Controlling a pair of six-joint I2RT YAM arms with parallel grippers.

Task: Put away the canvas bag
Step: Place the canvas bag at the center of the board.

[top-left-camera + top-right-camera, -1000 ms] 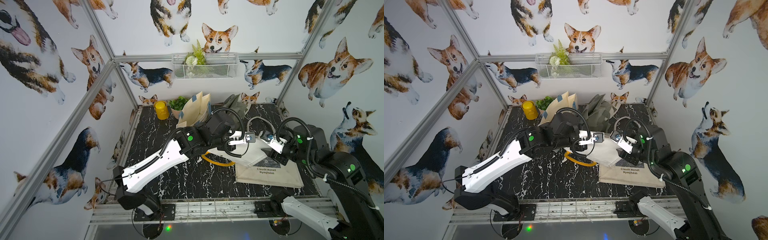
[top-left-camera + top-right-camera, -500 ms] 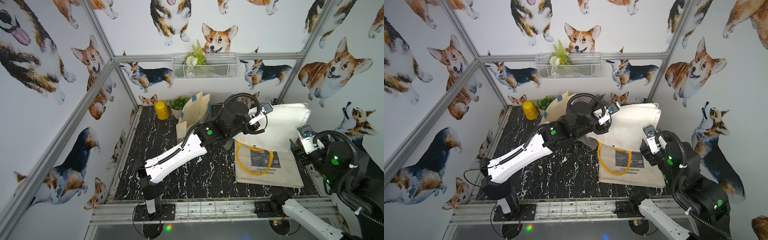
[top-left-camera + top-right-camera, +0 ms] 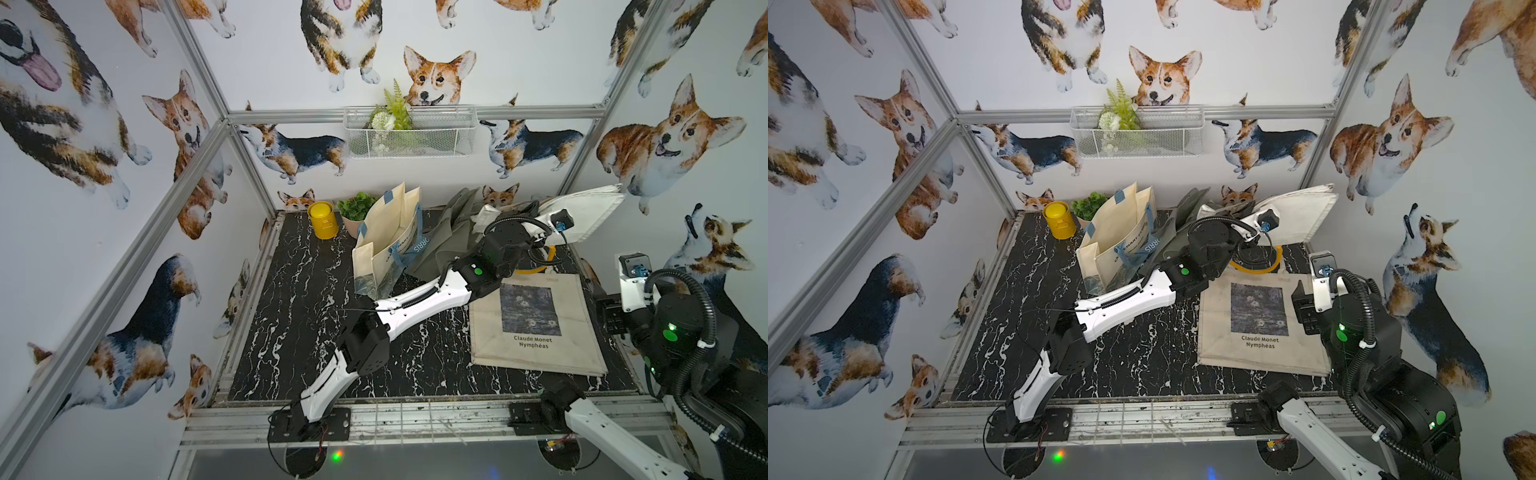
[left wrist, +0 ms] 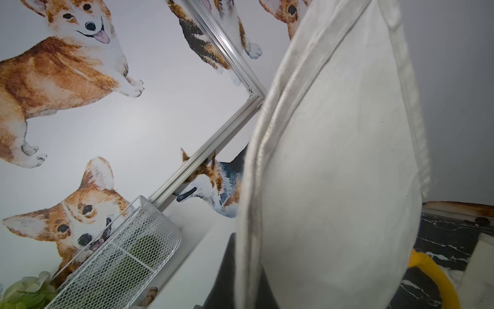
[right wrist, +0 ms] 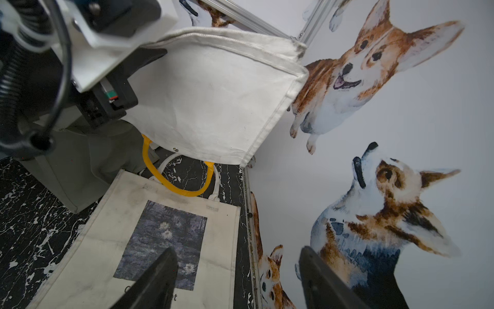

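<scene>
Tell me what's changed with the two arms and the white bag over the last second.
The left pincer, shut on the white canvas bag, swung it up from over the Monet tote to the back right corner, its yellow handle dangling. The right pincer backed off toward the right edge and stands open. The Monet tote, standing tote and yellow can stayed put.

Black marble worktop [image 3: 299, 316]: yellow canister [image 3: 320, 219] at back left corner, small potted plant [image 3: 358, 206] just beside it, then upright cream tote with blue handles [image 3: 384, 245] and a slumped grey-green bag [image 3: 446, 241] touching it. Monet-print tote [image 3: 582, 324] lies flat near the front right. White wire basket [image 3: 436, 141] with fern [image 3: 397, 110] hangs on the corgi-papered back wall.
</scene>
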